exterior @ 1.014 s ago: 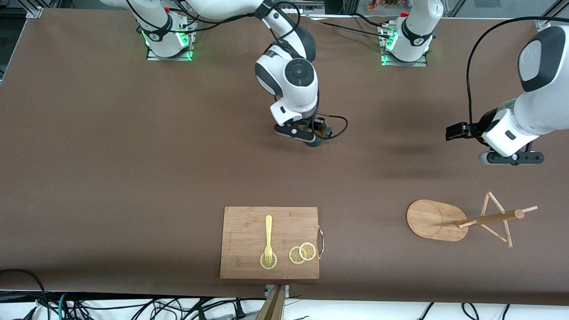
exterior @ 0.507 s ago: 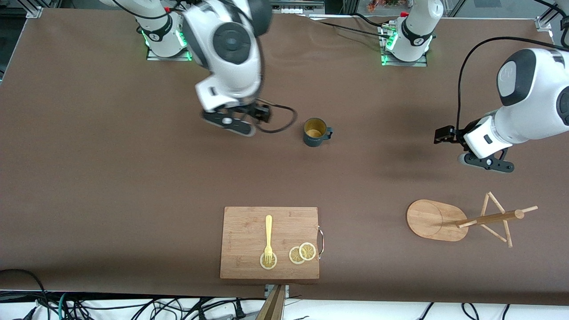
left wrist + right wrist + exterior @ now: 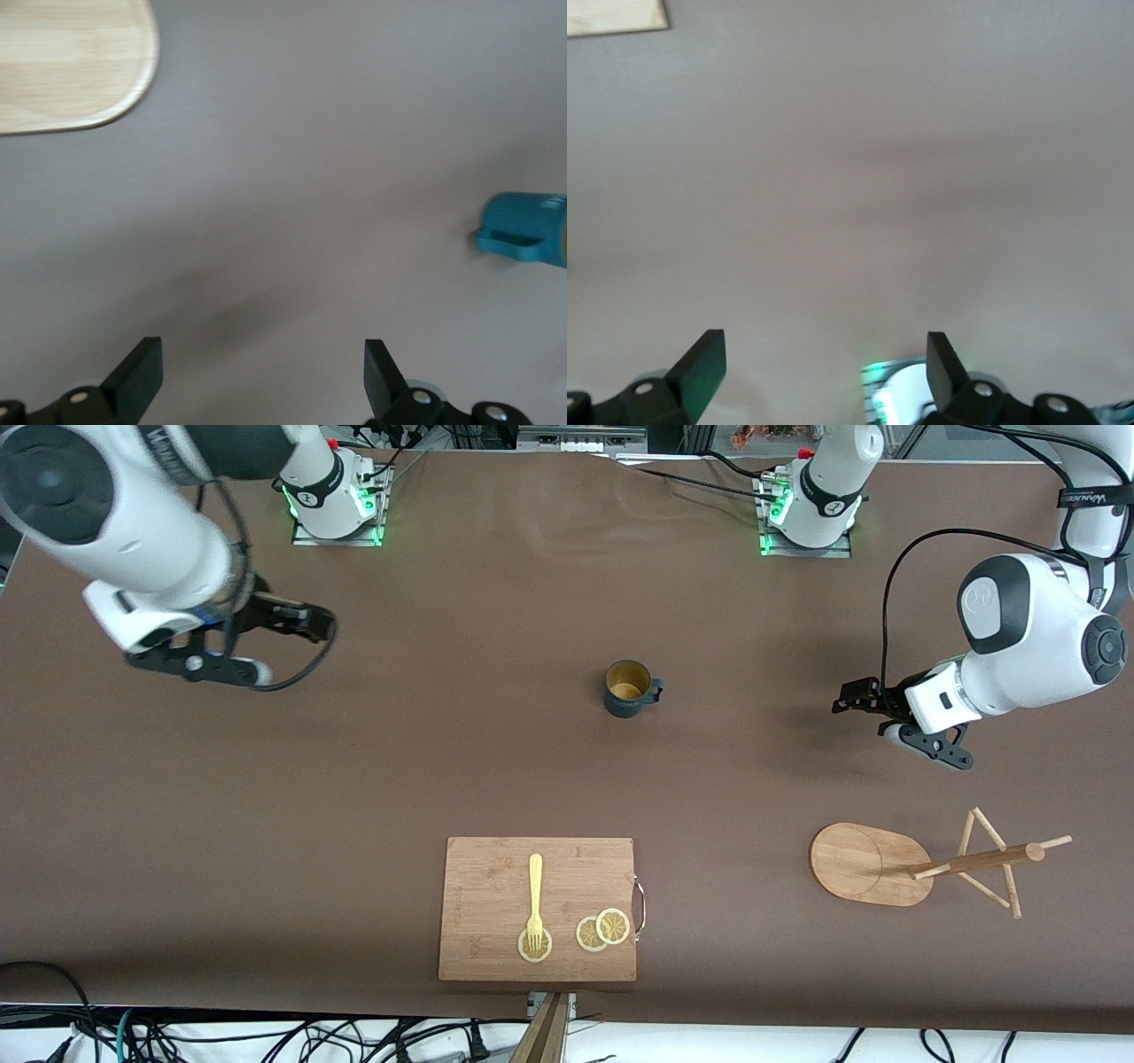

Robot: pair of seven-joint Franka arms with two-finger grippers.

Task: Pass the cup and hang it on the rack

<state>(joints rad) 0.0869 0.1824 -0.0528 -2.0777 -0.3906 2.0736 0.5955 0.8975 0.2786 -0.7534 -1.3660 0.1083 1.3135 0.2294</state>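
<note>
Teal cup sat upright mid-frame, unheld, handle toward the left gripper, fingers spread. Right gripper, upper left, fingers spread too. Rack stood lower right. Risk: off-centre approach could knock cup over.

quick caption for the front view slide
Cup upright mid-table, both open pincers clear: right pincer, left pincer above the rack.

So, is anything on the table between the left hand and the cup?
Nothing visible. The cup stands alone mid-table, its handle toward the left arm's end. The open left hand is over bare table, and the rack lies nearer the camera.
</note>
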